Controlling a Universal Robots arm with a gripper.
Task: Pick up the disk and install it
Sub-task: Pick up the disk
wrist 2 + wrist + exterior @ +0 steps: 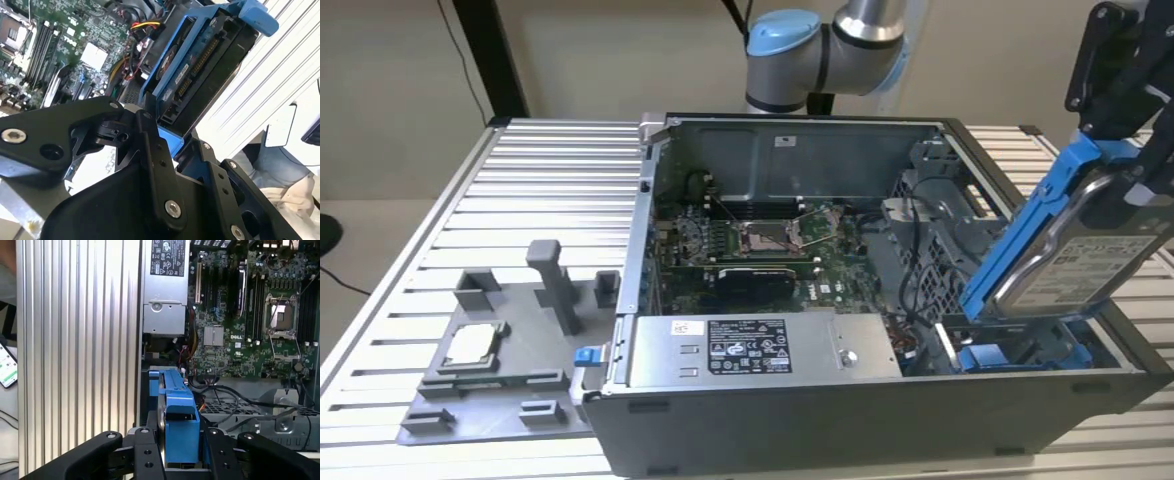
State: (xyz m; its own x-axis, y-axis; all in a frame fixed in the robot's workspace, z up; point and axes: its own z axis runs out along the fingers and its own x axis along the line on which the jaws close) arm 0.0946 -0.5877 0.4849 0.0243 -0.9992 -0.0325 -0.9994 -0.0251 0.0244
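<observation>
The disk [1070, 262], a silver-grey drive with a white label in a blue plastic frame, hangs tilted over the right front corner of the open computer case [854, 410]. My gripper [1131, 185] is shut on its upper part. The disk's lower end reaches down to the blue drive bay [1014, 357] inside the case; whether it touches the bay I cannot tell. In the first wrist view the disk [178, 407] stands edge-on between my black fingers [145, 450], with my gripper [178, 452] closed around it. The second wrist view shows the disk's [200, 65] connector side beyond my gripper [167, 142].
The case holds a green motherboard [761, 240], a grey power supply box [747, 345] with a black-and-white label, and loose cables [927, 205]. A grey fixture [500, 385] with a small square silver chip [474, 345] lies at the exterior view's left on the ribbed metal table [547, 190].
</observation>
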